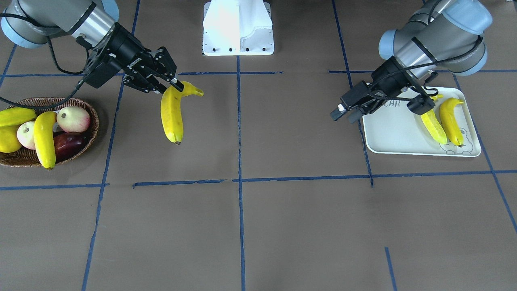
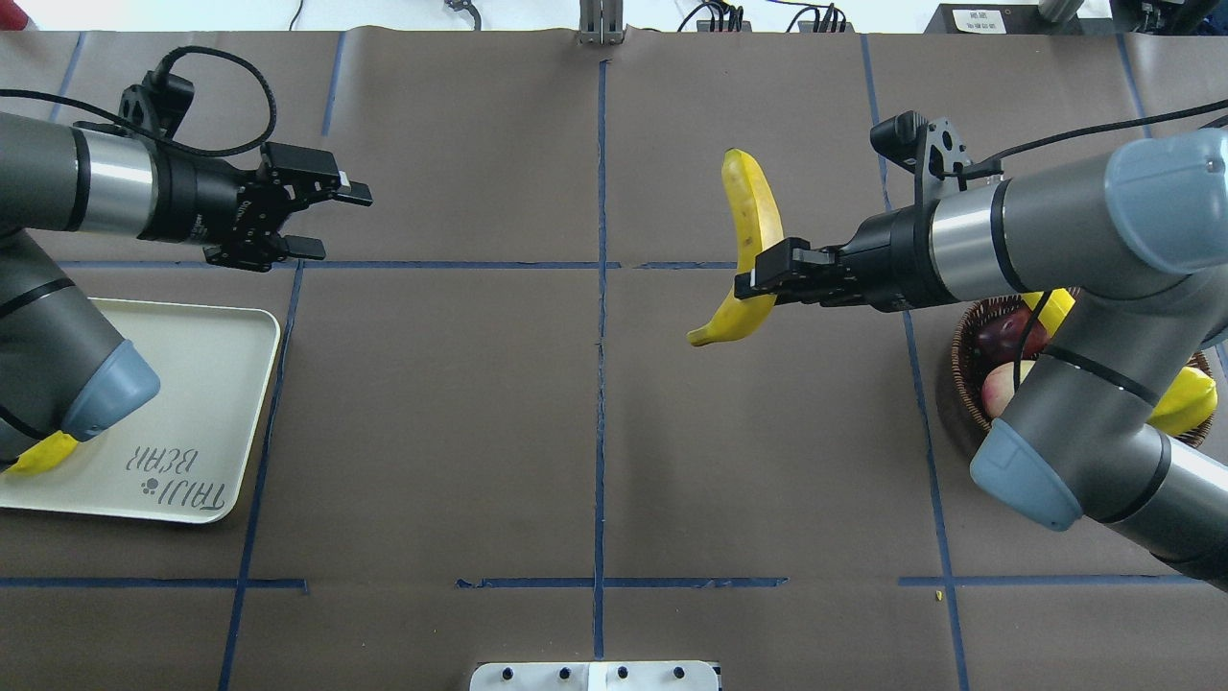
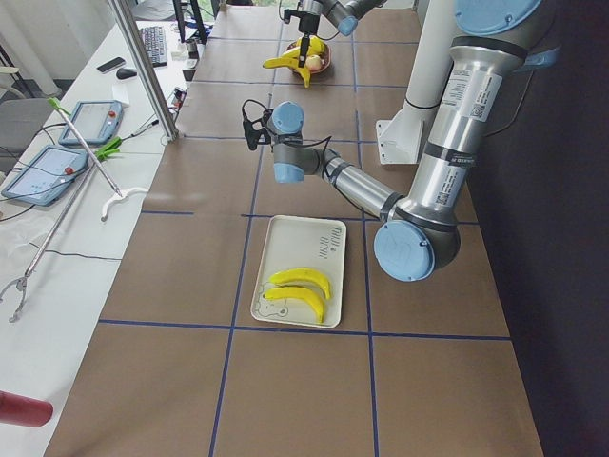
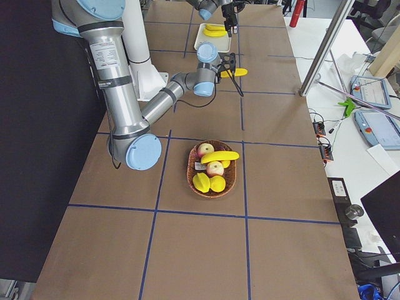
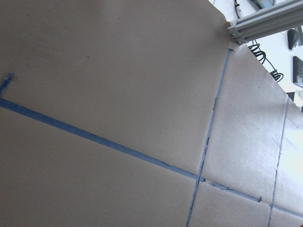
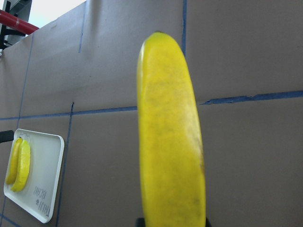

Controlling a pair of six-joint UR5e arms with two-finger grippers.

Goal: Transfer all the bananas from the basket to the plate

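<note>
So one banana (image 2: pixel 751 221) is clenched near its stem in the right fingers (image 2: pixel 763 276), up off the desk (image 2: pixel 595 432). The basket (image 1: pixel 93 121) sits well to the right of those fingers, with another banana (image 1: pixel 44 139) lying in it beside the apples (image 1: pixel 73 119). Left fingers (image 2: pixel 355 197) are spread, holding nothing, beside the plate (image 1: pixel 396 133) with two bananas (image 1: pixel 451 121) side by side.

**Camera Placement: Six Views Checked**

The overhead view looked forward and down from above the robot's side of the table. The front-facing view looked steeply down from across the table (image 1: pixel 282 226), with the robot's base (image 1: pixel 238 28) at its top. Two side views looked along the table from opposite ends, high and far; both took in the plate (image 3: pixel 285 249) and the basket (image 4: pixel 190 172). The left wrist camera sat close over bare table. The right wrist camera looked along the held banana (image 6: pixel 170 142) toward the plate.
</note>
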